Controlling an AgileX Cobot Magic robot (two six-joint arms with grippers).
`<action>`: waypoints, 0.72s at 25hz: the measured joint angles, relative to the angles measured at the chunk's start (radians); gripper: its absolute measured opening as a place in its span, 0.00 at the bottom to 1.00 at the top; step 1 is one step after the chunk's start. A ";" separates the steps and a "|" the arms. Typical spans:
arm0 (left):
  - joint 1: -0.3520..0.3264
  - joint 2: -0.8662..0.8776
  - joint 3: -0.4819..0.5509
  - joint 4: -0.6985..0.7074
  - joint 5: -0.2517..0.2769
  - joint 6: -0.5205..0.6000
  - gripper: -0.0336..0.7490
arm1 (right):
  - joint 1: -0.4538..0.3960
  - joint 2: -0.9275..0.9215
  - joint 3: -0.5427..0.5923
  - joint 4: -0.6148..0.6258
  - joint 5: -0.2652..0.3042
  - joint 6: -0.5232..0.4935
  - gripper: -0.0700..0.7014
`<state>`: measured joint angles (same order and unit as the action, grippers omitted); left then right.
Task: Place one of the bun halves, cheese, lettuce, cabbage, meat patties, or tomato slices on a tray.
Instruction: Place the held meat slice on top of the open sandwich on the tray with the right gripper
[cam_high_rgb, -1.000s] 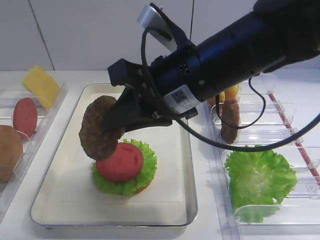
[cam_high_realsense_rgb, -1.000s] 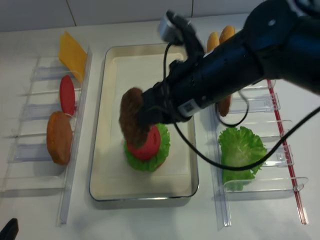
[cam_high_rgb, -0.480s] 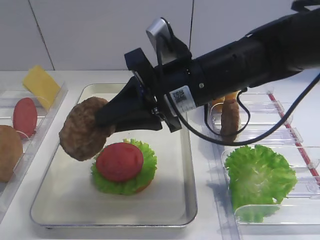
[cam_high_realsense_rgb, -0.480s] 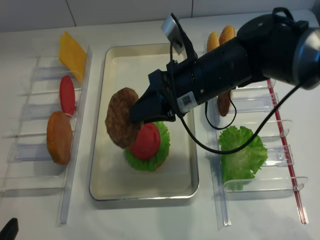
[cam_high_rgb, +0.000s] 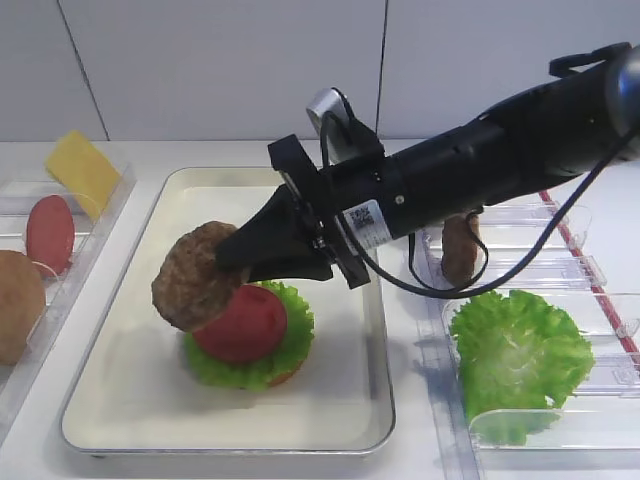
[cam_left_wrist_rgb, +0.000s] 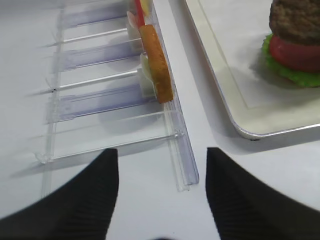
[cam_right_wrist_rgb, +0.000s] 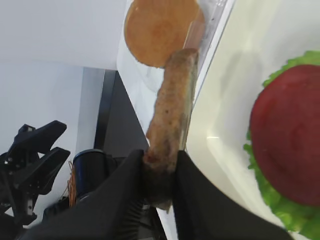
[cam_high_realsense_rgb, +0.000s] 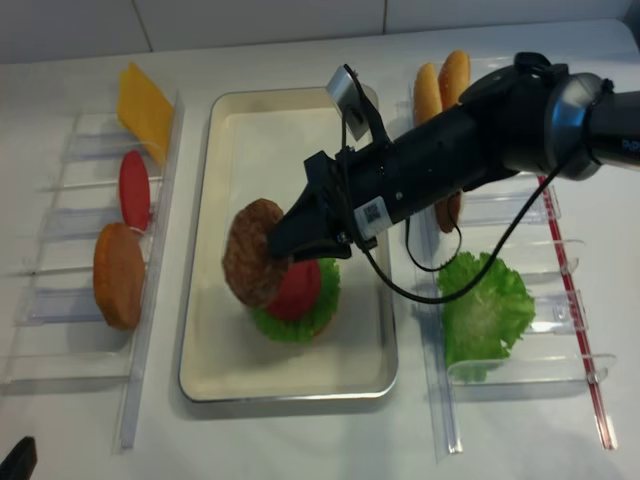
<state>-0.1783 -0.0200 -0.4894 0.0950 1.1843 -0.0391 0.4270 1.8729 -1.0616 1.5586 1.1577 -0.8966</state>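
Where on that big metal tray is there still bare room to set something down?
The tray is bare along its far end and in the strip by its near rim. The middle is crowded: lettuce and tomato slice are stacked there, with the meat patty held partly over them.

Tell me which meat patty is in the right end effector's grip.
The meat patty over the tray, clamped by the right end effector; the other patty stands in the right-hand holder.

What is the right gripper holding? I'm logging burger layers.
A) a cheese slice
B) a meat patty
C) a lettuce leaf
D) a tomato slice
B: the right gripper is clamped on the edge of the brown, grainy meat patty, over the tomato slice.
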 joint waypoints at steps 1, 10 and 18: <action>0.000 0.000 0.000 0.000 0.000 0.000 0.53 | -0.003 0.004 0.000 0.000 0.000 0.000 0.30; 0.000 0.000 0.000 0.000 0.000 0.000 0.53 | -0.014 0.070 0.000 -0.017 -0.002 0.002 0.30; 0.000 0.000 0.000 0.000 0.000 0.000 0.53 | -0.024 0.094 0.000 -0.037 -0.002 0.003 0.30</action>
<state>-0.1783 -0.0200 -0.4894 0.0950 1.1843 -0.0391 0.4029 1.9664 -1.0616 1.5213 1.1557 -0.8933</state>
